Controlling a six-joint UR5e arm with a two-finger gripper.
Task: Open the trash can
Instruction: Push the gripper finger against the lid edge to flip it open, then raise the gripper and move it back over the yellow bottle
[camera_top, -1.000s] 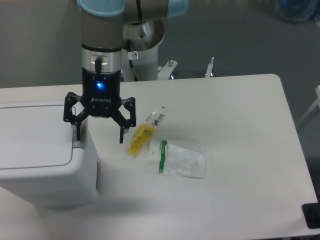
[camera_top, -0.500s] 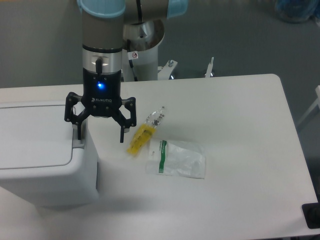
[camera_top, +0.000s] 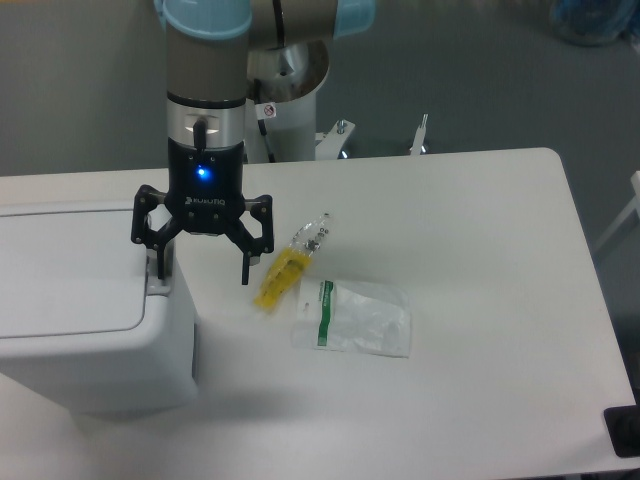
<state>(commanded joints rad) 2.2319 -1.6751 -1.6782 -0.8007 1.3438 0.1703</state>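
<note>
On the white table (camera_top: 480, 220) the trash can (camera_top: 80, 300) sits at 9 o'clock, lid shut. The gripper (camera_top: 203, 274) hangs over its right edge, fingers spread wide.

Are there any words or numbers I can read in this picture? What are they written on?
"ROBOTIQ" in small white letters on the black body of the gripper, only just readable.
Green print on the clear plastic bag with a green stripe: too small and blurred to read.
Small round red sign on the white robot base post: too small to read.
No text visible on the large white-grey plastic trash can or the yellow packet.
</note>
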